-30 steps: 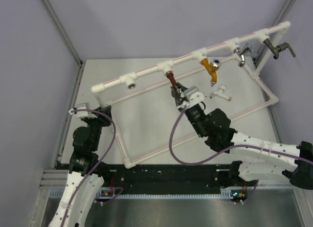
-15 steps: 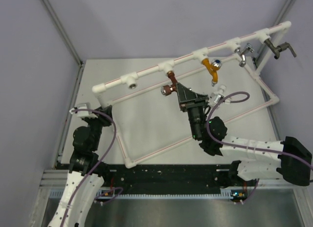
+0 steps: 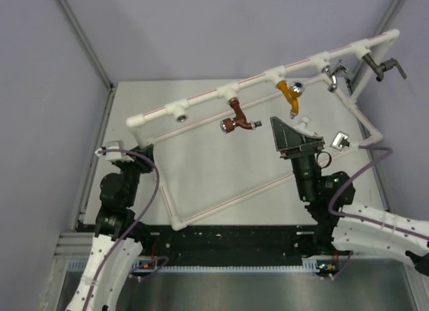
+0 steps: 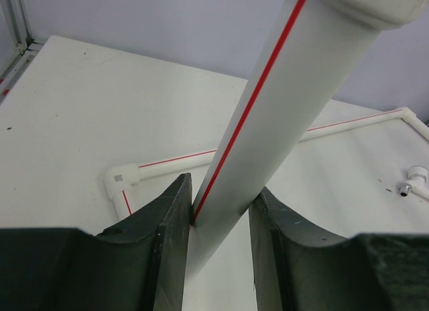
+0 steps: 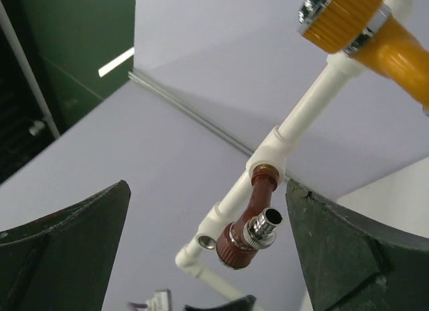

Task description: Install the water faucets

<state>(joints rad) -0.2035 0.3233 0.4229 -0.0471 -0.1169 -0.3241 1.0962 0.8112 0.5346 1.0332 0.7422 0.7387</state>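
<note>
Hanging from a socket on the white pipe frame [image 3: 201, 98], the brown faucet [image 3: 236, 116] points its silver tip sideways. The right gripper [image 5: 208, 190] gapes empty near it, while the left gripper [image 4: 220, 210] clamps the frame's pipe.

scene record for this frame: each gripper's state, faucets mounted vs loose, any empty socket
left gripper: shut on a post of the pipe frame
right gripper: open, empty, clear of the frame
mounted on top rail: reddish-brown faucet, yellow faucet, silver faucet, dark grey faucet
thread seating: cannot tell
loose: white faucet, lying on the table
empty: leftmost tee socket
</note>
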